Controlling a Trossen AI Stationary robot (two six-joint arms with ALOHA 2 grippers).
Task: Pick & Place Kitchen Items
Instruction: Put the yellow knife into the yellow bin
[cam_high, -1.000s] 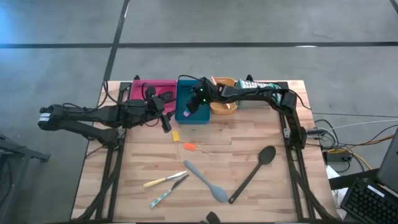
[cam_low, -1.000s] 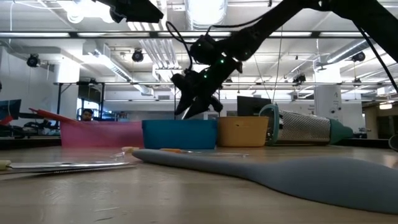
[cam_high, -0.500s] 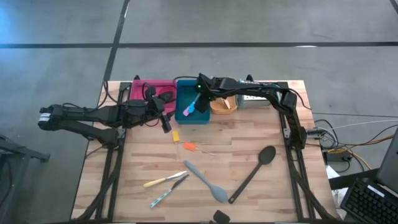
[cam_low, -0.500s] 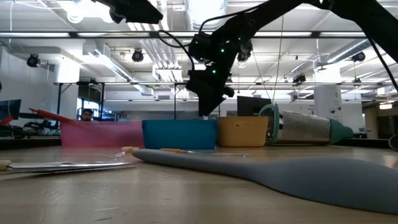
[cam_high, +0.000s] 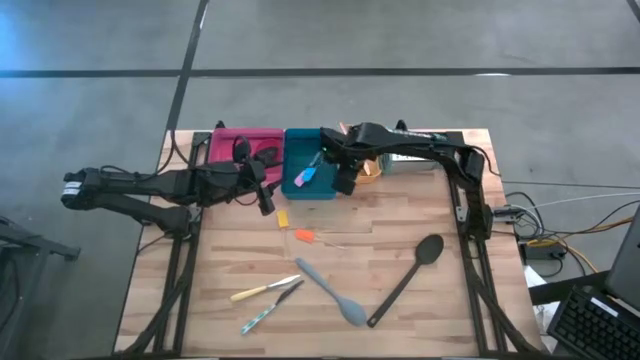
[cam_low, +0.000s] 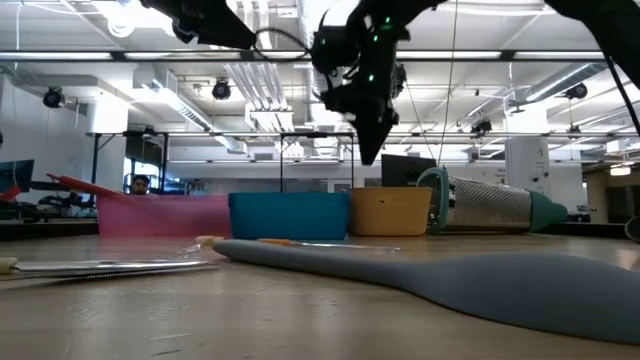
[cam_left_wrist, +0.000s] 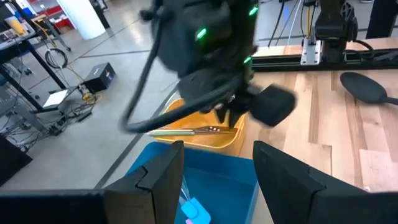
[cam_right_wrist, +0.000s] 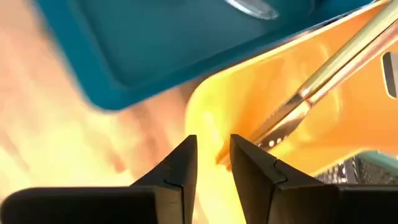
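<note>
My right gripper (cam_high: 345, 181) (cam_low: 370, 150) hangs above the seam between the teal tray (cam_high: 296, 150) and the orange tray (cam_high: 370, 175), pointing down. Its fingers stand a narrow gap apart (cam_right_wrist: 212, 155) with nothing between them. A small blue-and-pink tool (cam_high: 307, 178) lies in the teal tray. A metal utensil (cam_right_wrist: 305, 102) lies in the orange tray. My left gripper (cam_high: 266, 192) (cam_left_wrist: 217, 177) waits open at the teal tray's left side. Loose on the table lie a grey spoon (cam_high: 330, 292), a black spoon (cam_high: 408, 275), a yellow-handled tool (cam_high: 262, 290), a blue-handled one (cam_high: 262, 315) and an orange-handled one (cam_high: 305, 236).
A pink tray (cam_high: 250, 148) with dark items stands left of the teal one. A metal grater (cam_low: 490, 205) lies at the far right, behind the right arm. A small yellow piece (cam_high: 282, 217) lies near the left gripper. Bare wood shows in the table's middle (cam_high: 380, 225).
My right gripper has risen out of the teal tray and gone toward the orange tray, tipping from a slant until it points down. The gap between its fingers has narrowed. The blue-and-pink tool stays lying in the teal tray.
</note>
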